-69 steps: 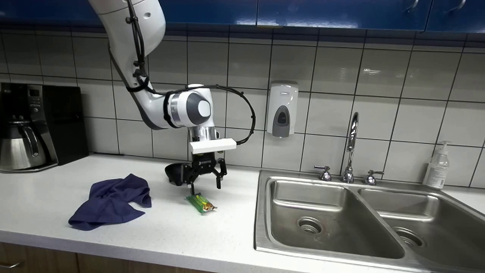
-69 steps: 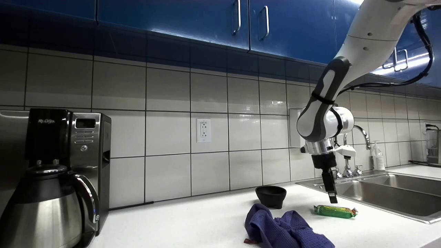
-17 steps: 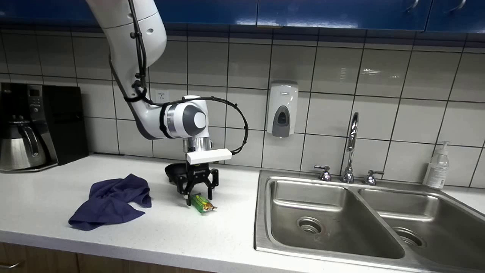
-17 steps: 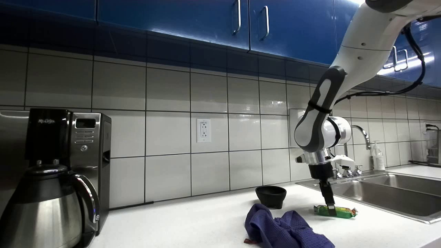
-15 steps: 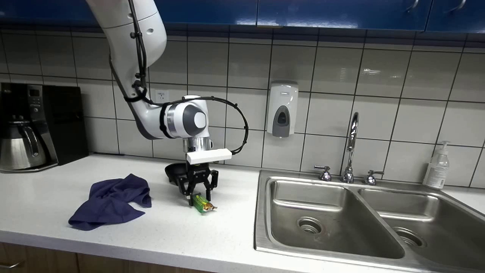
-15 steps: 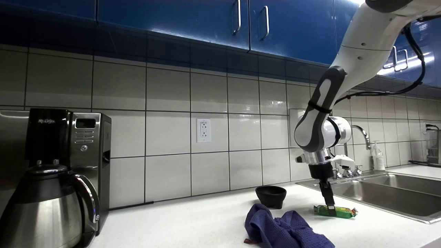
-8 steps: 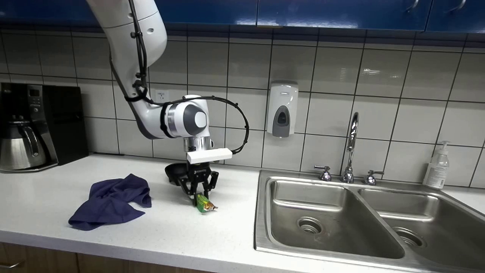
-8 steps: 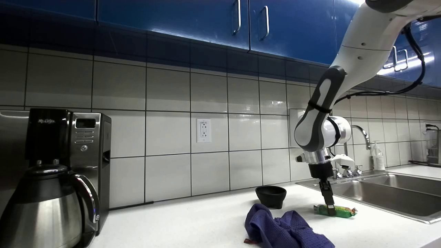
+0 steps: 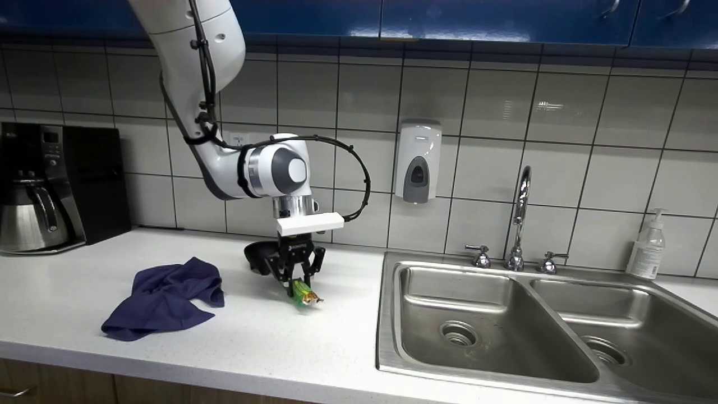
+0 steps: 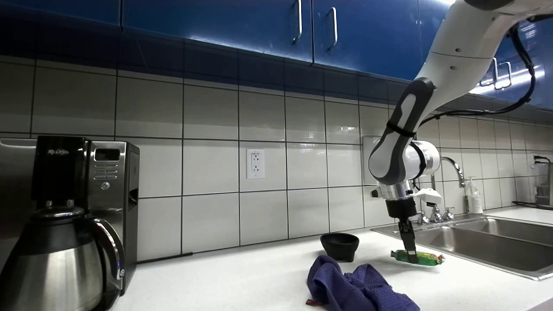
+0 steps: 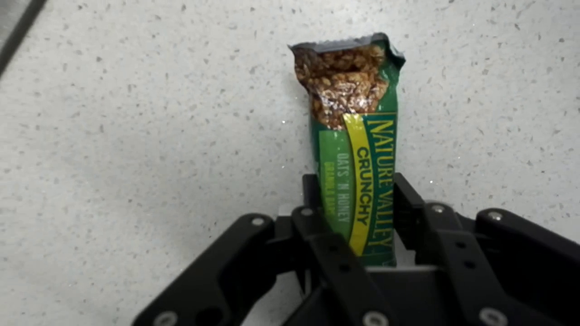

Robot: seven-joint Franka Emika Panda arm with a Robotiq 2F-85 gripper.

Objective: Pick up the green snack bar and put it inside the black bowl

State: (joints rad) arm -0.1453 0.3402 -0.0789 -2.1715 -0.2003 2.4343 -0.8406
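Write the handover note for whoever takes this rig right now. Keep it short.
Gripper: shut on the green snack bar, gripping it across its width.
Where things are: the bar is in the grip, apparently just clear of the counter. The black bowl stands upright on the counter, nearer the tiled wall than the bar is. A purple cloth lies on the counter, apart from the bowl.
Done: bar grasped and, it seems, slightly lifted.
Left: raise it above the bowl's rim, carry it over, lower it in, release, back away.
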